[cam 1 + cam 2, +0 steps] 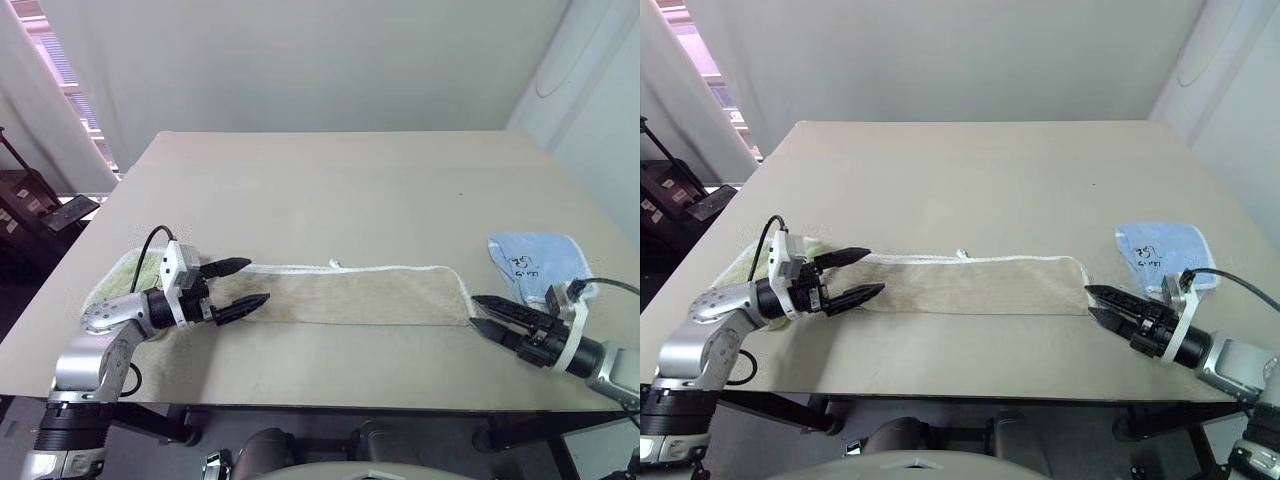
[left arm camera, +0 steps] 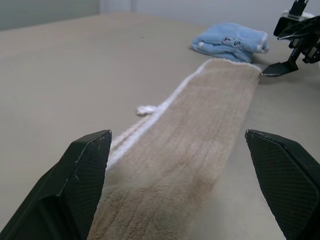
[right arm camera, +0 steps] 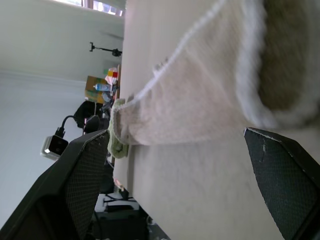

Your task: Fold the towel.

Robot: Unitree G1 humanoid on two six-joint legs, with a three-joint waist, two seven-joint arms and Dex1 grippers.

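Observation:
The towel (image 1: 350, 297) is a beige terry strip with white corded edging, lying folded lengthwise across the front of the table. A small white loop (image 1: 337, 264) sticks out of its far edge. My left gripper (image 1: 256, 281) stands open at the towel's left end, pointing along the strip with nothing between its fingers. My right gripper (image 1: 472, 310) is open just off the towel's right end, its tips close to the edging and empty. In the left wrist view the towel (image 2: 200, 130) runs away between the open fingers.
A light green towel (image 1: 115, 280) lies under my left arm at the table's left edge. A folded light blue towel (image 1: 535, 262) sits behind my right gripper. The table's front edge (image 1: 330, 400) runs close below both grippers.

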